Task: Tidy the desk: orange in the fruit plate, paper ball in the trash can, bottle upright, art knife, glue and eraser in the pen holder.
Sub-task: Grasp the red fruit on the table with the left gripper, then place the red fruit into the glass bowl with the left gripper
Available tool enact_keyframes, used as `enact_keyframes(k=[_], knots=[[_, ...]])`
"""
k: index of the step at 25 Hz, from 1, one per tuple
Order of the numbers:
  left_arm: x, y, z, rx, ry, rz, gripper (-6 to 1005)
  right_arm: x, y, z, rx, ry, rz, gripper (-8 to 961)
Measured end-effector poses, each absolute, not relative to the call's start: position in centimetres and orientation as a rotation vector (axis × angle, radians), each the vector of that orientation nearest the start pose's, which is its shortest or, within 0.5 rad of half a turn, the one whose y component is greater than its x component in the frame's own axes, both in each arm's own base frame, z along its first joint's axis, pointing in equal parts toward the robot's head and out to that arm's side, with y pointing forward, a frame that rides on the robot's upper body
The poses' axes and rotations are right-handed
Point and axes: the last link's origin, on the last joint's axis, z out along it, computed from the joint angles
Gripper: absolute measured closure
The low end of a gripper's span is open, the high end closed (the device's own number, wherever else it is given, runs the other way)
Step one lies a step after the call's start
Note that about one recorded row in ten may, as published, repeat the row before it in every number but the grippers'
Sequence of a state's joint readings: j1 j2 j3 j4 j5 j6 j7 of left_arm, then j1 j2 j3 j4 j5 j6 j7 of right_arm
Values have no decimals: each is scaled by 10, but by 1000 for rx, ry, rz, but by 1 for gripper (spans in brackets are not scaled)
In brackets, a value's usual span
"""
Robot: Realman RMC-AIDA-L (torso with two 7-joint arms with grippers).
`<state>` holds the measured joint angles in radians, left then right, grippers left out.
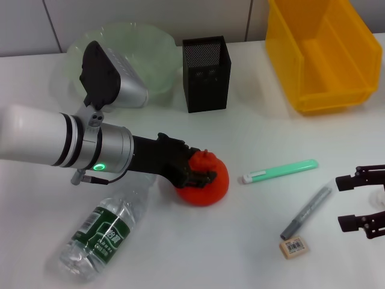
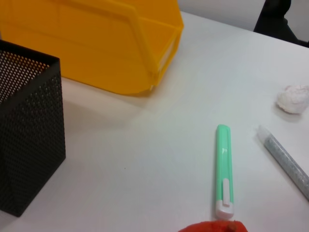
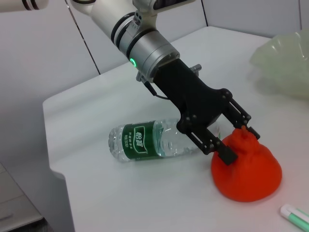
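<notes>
My left gripper (image 1: 195, 173) is closing on the upper part of the orange (image 1: 207, 183), which rests on the table; its fingers (image 3: 225, 153) straddle the orange (image 3: 248, 171) top. The bottle (image 1: 99, 235) lies on its side under the left arm. The mint art knife (image 1: 280, 171), the grey glue stick (image 1: 307, 211) and the eraser (image 1: 295, 247) lie to the right. At the right edge my right gripper (image 1: 361, 201) stands open. The paper ball (image 2: 293, 99) lies beyond the glue (image 2: 285, 159).
The fruit plate (image 1: 150, 54) stands at the back left, partly behind the left arm. The black mesh pen holder (image 1: 206, 72) is at the back centre and the yellow trash can (image 1: 322, 54) at the back right.
</notes>
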<state>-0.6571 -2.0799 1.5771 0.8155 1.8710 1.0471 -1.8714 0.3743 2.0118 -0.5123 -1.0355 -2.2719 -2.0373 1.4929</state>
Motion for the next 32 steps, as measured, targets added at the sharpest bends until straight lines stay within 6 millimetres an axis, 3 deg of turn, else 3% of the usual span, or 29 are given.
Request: enact_keyframes(k=[1,15,22,27,32], knots=[[-173,359,-99,-2932,-526,-126,155,301,254,90,-2904,688,424,114],[-169,357,-92,-2932,-558,-200,758,301,251,85,-2914,698,434,114],[-156,358,-50,-2878,-538,-336,824,302,249,86,-2910,705,441,115],[-154,381,-9,-2731,-559,-346,848,301,250,84,-2914,706,441,115],[-142,407,15,-2623,-573,-385,880,299,251,81,-2923,697,449,115]])
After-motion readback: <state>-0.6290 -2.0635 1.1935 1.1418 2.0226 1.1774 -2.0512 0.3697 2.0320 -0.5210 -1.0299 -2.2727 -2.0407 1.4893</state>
